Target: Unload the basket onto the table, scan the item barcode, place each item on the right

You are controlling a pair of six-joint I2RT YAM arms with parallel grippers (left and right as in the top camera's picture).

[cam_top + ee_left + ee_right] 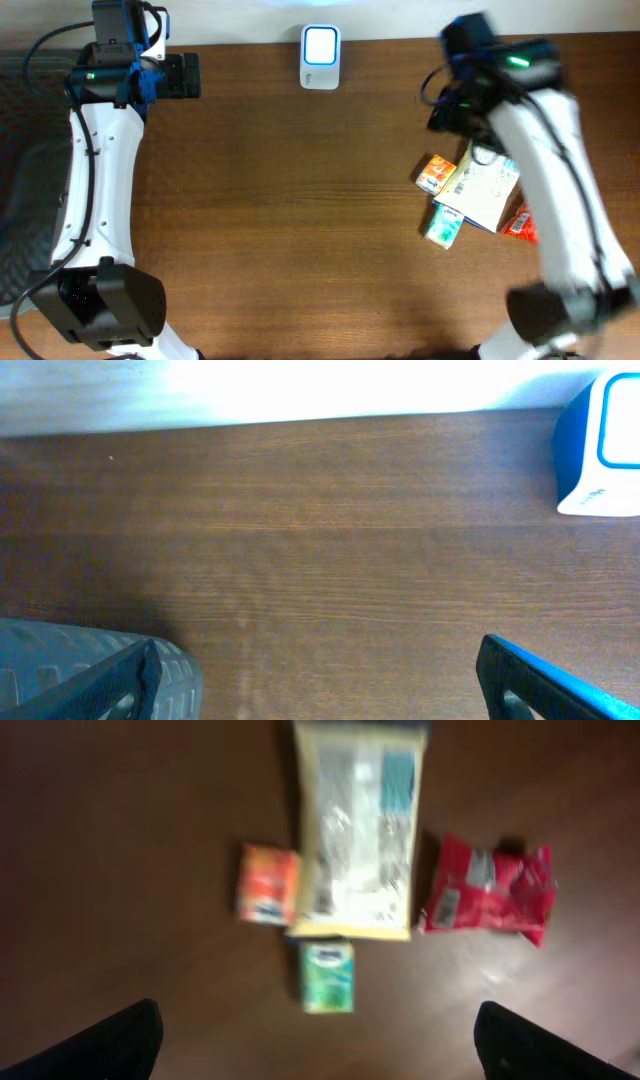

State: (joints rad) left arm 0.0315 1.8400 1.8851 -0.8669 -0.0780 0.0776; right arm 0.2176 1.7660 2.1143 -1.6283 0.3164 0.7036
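Packets (478, 190) lie grouped mid-right for picking beneath the wide, empty right end effector (318, 1035); left end effector (320, 680) equally wide.

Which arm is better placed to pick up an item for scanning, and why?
Right. Its open gripper hangs over the pouch; the left gripper, also open, sits by the scanner with only bare table below.

Dark brown wood-grain table (300, 220); pale strip (300, 385) along far edge, brightly lit.
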